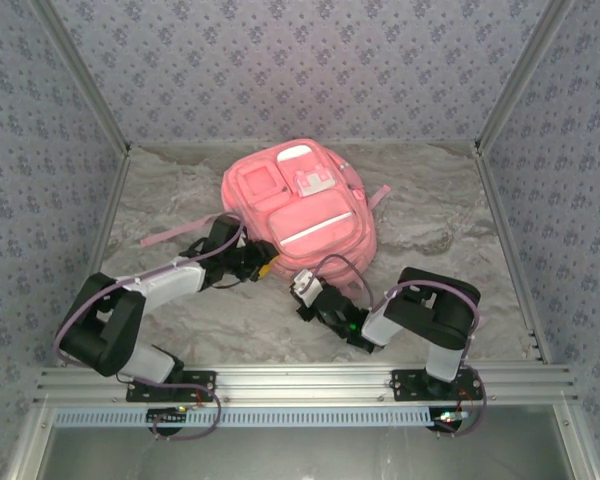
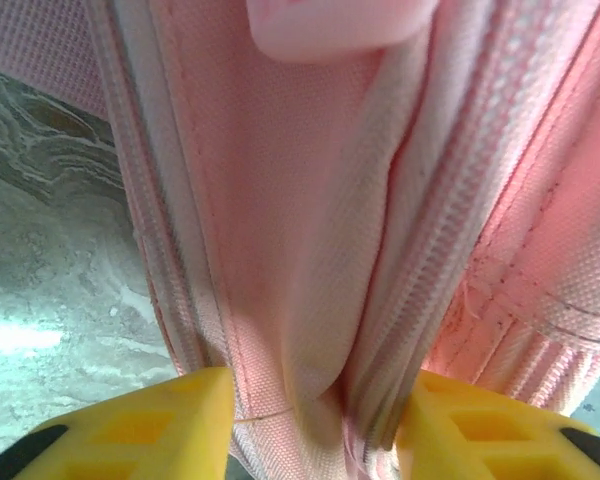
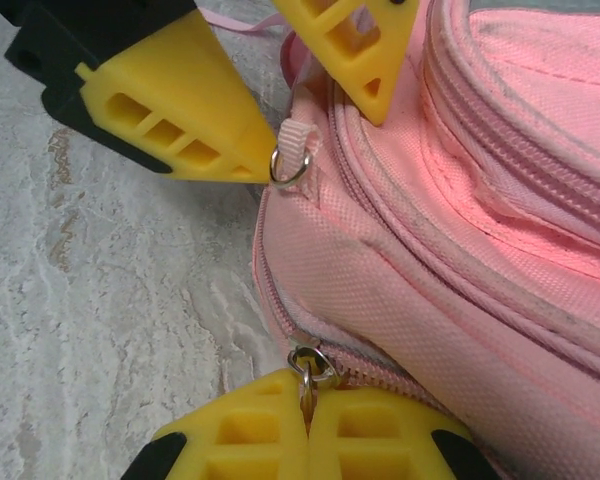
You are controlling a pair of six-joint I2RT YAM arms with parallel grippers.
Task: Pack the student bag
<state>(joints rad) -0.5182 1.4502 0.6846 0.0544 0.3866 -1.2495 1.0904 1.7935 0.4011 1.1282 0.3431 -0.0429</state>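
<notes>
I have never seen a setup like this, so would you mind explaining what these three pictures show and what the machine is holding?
These are two robot arms bolted at the near edge of a marbled table. The wide picture comes from a fixed camera above and behind them. The two close-ups come from small cameras on the wrists, so the yellow wedges in them are gripper fingers. On the table lies a pink student bag, front up, with a strap trailing to the left. The right gripper is shut on a metal zipper pull at the bag's near end. The left gripper straddles a fold of fabric beside a zipper. Its jaws stand apart, and I cannot tell whether they pinch the fold.
</notes>
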